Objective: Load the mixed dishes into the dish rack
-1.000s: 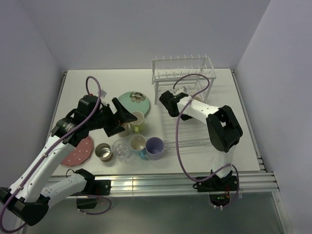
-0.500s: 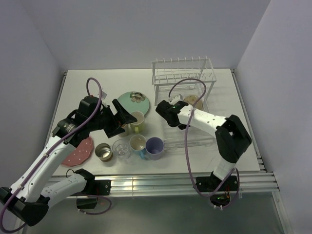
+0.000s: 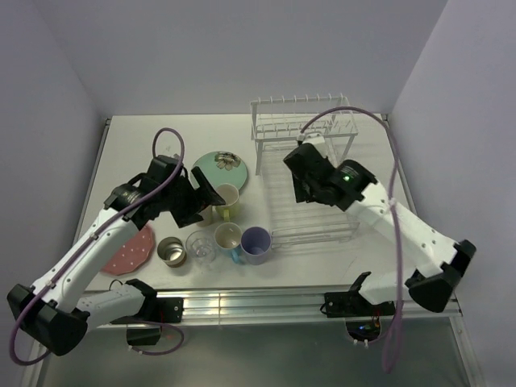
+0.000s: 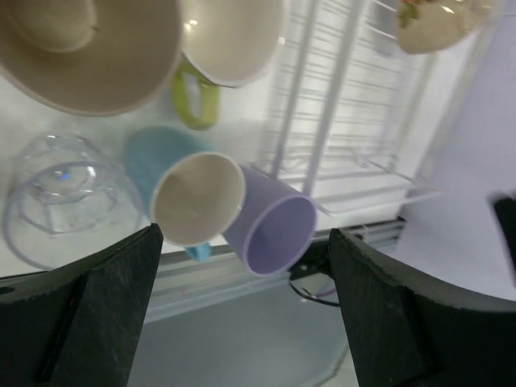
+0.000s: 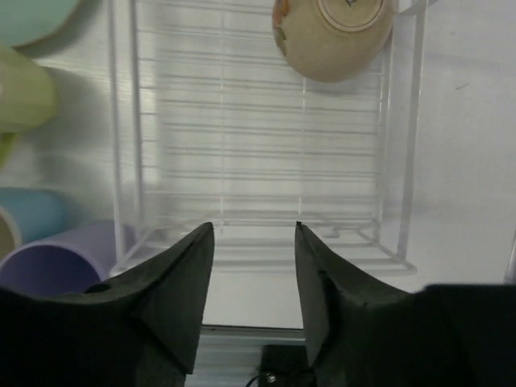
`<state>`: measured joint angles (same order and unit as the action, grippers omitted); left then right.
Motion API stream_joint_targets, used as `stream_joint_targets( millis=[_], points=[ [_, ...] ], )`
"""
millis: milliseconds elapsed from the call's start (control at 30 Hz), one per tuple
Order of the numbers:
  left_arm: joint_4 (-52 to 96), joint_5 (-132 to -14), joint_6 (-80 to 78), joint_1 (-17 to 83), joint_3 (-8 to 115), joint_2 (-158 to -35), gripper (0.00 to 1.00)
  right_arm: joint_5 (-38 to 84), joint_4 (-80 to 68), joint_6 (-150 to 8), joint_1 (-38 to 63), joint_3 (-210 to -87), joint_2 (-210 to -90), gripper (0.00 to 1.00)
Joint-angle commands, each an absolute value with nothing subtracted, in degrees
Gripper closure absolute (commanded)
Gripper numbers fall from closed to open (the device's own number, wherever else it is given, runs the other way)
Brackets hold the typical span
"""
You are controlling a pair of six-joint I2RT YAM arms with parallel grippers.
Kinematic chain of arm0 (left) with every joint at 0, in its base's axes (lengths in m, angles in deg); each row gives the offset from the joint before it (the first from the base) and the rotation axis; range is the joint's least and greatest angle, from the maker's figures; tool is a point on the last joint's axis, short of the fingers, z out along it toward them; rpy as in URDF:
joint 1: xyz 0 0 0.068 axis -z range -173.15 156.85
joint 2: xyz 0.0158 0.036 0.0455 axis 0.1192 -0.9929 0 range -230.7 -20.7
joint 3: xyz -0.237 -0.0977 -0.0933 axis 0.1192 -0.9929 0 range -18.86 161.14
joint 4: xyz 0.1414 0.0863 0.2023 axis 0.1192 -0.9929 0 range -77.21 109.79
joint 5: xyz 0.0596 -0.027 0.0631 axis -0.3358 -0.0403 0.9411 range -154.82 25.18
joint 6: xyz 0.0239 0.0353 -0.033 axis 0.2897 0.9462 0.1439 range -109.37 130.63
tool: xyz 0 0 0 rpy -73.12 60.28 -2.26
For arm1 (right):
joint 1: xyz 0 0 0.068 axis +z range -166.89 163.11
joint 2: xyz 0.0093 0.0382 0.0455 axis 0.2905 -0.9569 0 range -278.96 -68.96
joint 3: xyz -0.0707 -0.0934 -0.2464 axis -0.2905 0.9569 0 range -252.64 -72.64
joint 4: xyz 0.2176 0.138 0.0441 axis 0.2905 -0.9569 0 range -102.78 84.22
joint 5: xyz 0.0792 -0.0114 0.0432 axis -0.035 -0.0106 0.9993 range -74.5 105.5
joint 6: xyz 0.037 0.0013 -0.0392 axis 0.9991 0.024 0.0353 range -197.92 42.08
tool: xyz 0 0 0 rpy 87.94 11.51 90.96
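Dish rack (image 3: 304, 114) stands on the right half of the counter (image 3: 145, 137). Its long axis runs from the near edge toward the back wall, with the raised prongs at the far end. The unloaded dishes cluster just left of it: mint-green plate (image 3: 218, 165), yellow cup (image 3: 227, 198), steel cup (image 3: 171, 251), clear glass (image 3: 201, 246), blue cup (image 3: 228, 238), lavender cup (image 3: 256, 242), and the pink plate (image 3: 129, 251) farthest left. The left fingers (image 3: 208, 193) hang over this cluster, so the left arm is plainly nearer to every loose dish. The right fingers (image 3: 303, 184) hang over the rack's basket and hide what lies beneath them.

In the left wrist view, the left fingers (image 4: 243, 238) stand wide apart around nothing. Below them the blue cup (image 4: 193, 197) and lavender cup (image 4: 270, 226) touch side by side. The clear glass (image 4: 60, 197) is to their left, and a pale bowl (image 4: 81, 48) and the yellow cup (image 4: 197, 101) lie beyond. The rack (image 4: 322, 121) lies to the right of the cups, so a loaded cup would likely travel rightward.

In the right wrist view, the right fingers (image 5: 252, 230) are partly apart and empty above the basket (image 5: 119, 129). A tan bowl (image 5: 334, 36) sits upside down at its far right corner. A small dark mark on its foot is too small to read, and no other writing shows.
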<state>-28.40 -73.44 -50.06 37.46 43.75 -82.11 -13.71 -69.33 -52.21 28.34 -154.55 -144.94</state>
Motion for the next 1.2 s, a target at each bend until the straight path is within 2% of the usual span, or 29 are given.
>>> stream_joint_targets(
  millis=[0,33,67,200,233,333,500,700,867,1167],
  points=[
    [-33.0,-67.8,-46.8,38.0,47.8,-84.2,0.10,-8.3,-72.6,-51.0,28.5,-157.9,-140.8,0.44],
    [-33.9,-65.9,-46.4,38.0,48.3,-84.7,0.10,-7.7,-73.2,-50.9,28.5,-158.7,-140.4,0.36],
    [-34.8,-65.3,-45.7,38.0,49.2,-85.2,0.10,-7.5,-74.1,-50.8,28.5,-159.1,-140.3,0.33],
    [-38.8,-61.4,-44.7,38.2,49.7,-84.8,0.13,-6.5,-74.2,-50.1,28.5,-159.9,-138.2,0.28],
    [-40.0,-61.0,-44.5,38.2,49.3,-84.3,0.14,-6.4,-74.1,-50.0,28.4,-160.3,-137.7,0.22],
    [-40.2,-61.8,-43.9,38.3,46.5,-82.8,0.17,-5.7,-73.8,-49.6,28.2,-161.3,-136.0,0.16],
    [-36.2,-65.9,-44.4,39.5,42.1,-82.8,0.23,-4.9,-73.6,-48.0,26.7,-165.0,-134.5,0.16],
    [-35.9,-62.4,-45.9,47.0,46.3,-89.9,0.25,0.6,-72.8,-49.3,21.6,-168.6,-133.5,0.15],
    [-37.1,-59.6,-46.0,50.3,48.8,-94.6,0.25,6.4,-71.7,-50.5,16.1,-166.4,-130.9,0.15],
    [-37.5,-58.7,-46.8,51.1,46.5,-93.4,0.28,10.6,-71.1,-53.2,9.7,-163.0,-128.0,0.15]
  ],
)
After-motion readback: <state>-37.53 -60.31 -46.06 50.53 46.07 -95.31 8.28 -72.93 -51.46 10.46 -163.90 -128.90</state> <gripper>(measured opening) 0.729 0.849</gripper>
